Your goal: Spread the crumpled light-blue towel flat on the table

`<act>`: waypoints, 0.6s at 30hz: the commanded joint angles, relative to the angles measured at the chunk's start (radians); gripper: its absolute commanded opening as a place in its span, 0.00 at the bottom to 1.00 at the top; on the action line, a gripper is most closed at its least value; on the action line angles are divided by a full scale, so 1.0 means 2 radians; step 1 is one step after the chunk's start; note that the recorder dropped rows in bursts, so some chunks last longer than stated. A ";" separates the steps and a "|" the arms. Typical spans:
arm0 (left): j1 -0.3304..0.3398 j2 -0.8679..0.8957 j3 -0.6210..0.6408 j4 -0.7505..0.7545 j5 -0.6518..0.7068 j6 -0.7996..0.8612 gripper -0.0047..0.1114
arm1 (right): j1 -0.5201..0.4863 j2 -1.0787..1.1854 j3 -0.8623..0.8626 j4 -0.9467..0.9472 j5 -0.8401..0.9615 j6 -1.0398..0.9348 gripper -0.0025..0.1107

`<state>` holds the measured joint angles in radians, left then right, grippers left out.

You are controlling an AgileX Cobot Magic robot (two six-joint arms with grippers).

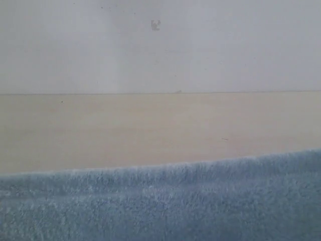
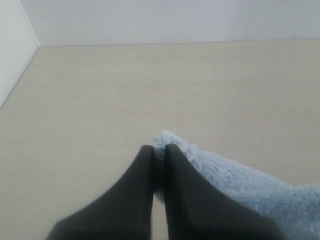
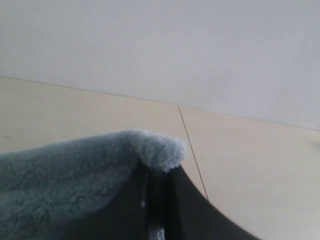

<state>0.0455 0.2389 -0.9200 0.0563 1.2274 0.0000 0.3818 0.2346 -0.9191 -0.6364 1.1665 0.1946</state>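
One corner of the towel (image 2: 235,182) is being pinched between the closed jaws of the left gripper (image 2: 159,150), with the cloth trailing off beside it. Another corner is being clamped by the right gripper (image 3: 157,173), folded over its fingertips. The table (image 1: 150,130) is being seen beyond both grippers.

- Ahead of the left gripper (image 2: 159,152) the table (image 2: 125,90) lies bare as far as the white wall (image 2: 175,20), which closes off that way.
- Off to one side of it, a second wall face (image 2: 12,50) meets the first in a corner and bounds the table.
- On its other side the towel (image 2: 260,195) is heaped against the finger.
- A fluffy towel corner humps over the right gripper (image 3: 159,172) tips. Beyond it is open table, then wall.
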 commanded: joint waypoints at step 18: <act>-0.045 0.372 -0.028 0.124 -0.072 -0.006 0.08 | -0.028 0.410 -0.017 0.003 -0.135 0.010 0.02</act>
<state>-0.0355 0.9167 -0.9773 0.2418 1.1346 0.0000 0.4381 0.9725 -0.9493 -0.7039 1.0195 0.2495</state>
